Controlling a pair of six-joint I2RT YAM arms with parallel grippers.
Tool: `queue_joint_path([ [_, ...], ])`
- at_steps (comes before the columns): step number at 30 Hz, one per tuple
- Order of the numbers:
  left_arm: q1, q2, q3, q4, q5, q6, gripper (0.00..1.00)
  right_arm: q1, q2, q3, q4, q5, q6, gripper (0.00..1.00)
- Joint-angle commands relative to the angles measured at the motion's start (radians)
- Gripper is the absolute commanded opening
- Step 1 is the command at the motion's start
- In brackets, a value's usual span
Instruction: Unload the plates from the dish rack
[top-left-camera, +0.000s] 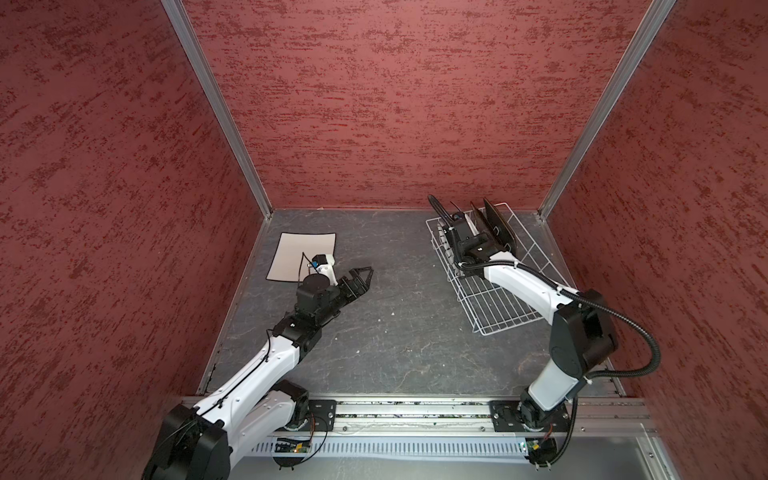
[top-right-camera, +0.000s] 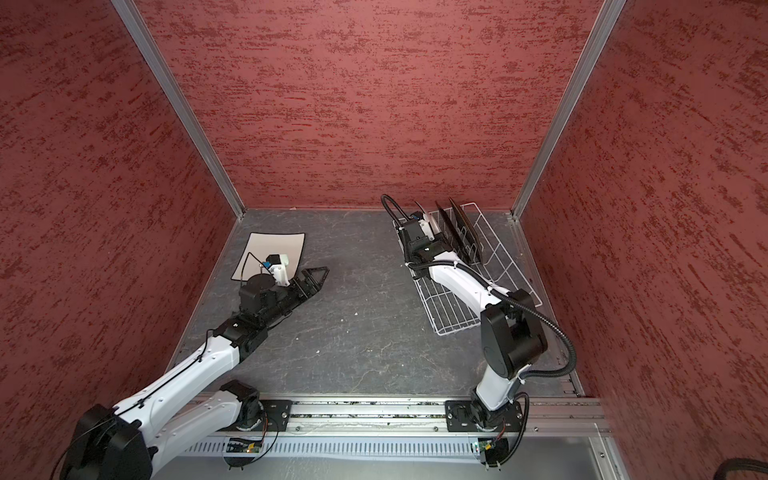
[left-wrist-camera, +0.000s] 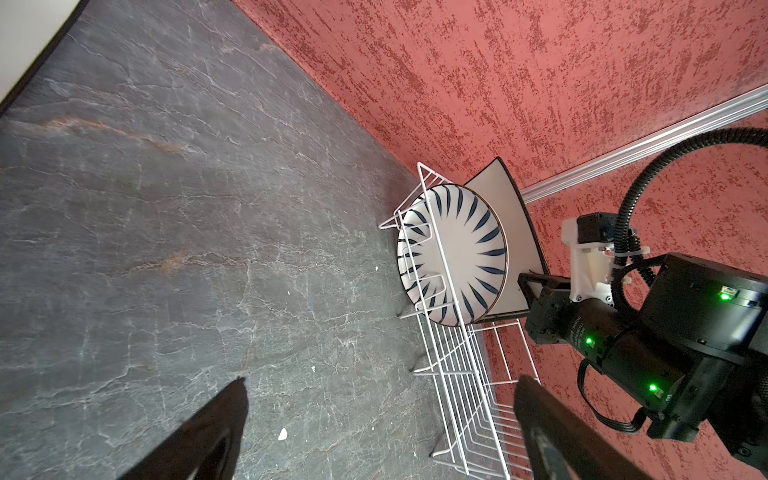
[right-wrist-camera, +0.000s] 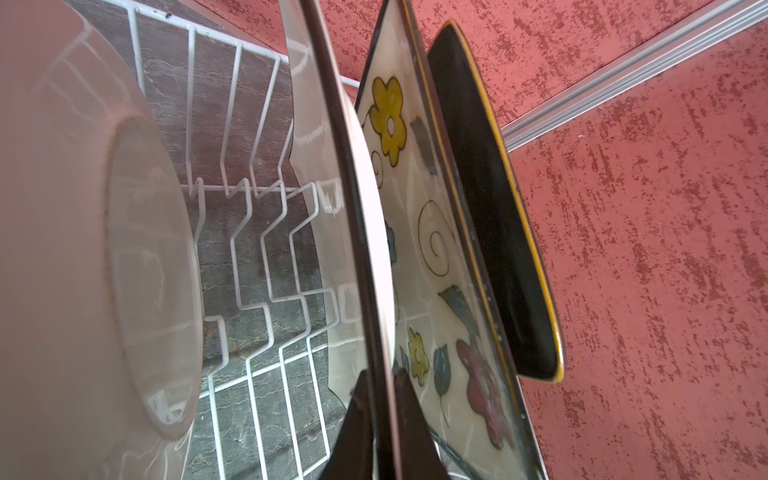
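- rack (top-left-camera: 498, 307): white wire, set at a slant on the right rear of the table (top-left-camera: 395, 332), close to the right wall corner; its near half holds nothing.
- four plates stand on edge between the prongs at the rack's far end, close together.
- round plate (left-wrist-camera: 457, 253): white with dark streaks, first in the row on the side facing the left arm; the right wrist view shows its plain back (right-wrist-camera: 83, 249).
- cream plate (left-wrist-camera: 511, 232): square with a dark rim, next behind the round one, upright.
- floral plate (right-wrist-camera: 436, 249): just behind the cream plate, yellow and pink flowers on its face.
- black plate (right-wrist-camera: 498, 208): last in the row, glossy, with a yellowish edge, nearest the right wall.
- right gripper (right-wrist-camera: 384, 399): reached into the rack from above, fingers (right-wrist-camera: 357, 419) pinched on the rim of the cream plate, one on each face.
- flat plate (top-left-camera: 291, 253): a second cream square, lying flat on the table at the left rear, well apart from the rack.
- left gripper (top-left-camera: 363, 281): over the bare table just beside the flat plate, fingers (left-wrist-camera: 216, 428) spread wide, holding nothing, pointed toward the rack.
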Motion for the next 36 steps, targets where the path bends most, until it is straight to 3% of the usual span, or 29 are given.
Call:
queue_joint_path([
  [1, 0.004, 0.004, -0.013, 0.029, 0.017, -0.003, 1.00, -0.007, 0.015, 0.019, 0.008, 0.069, -0.023, 0.00],
  [11, -0.004, 0.010, -0.022, 0.035, -0.001, -0.027, 1.00, 0.000, -0.071, -0.001, 0.118, 0.104, -0.060, 0.00],
  [20, -0.018, 0.006, -0.009, 0.027, 0.002, -0.030, 1.00, 0.015, -0.244, -0.174, 0.407, 0.033, -0.117, 0.00],
  [36, -0.031, 0.003, 0.009, 0.020, -0.005, -0.029, 1.00, 0.038, -0.331, -0.188, 0.465, 0.031, -0.174, 0.00],
])
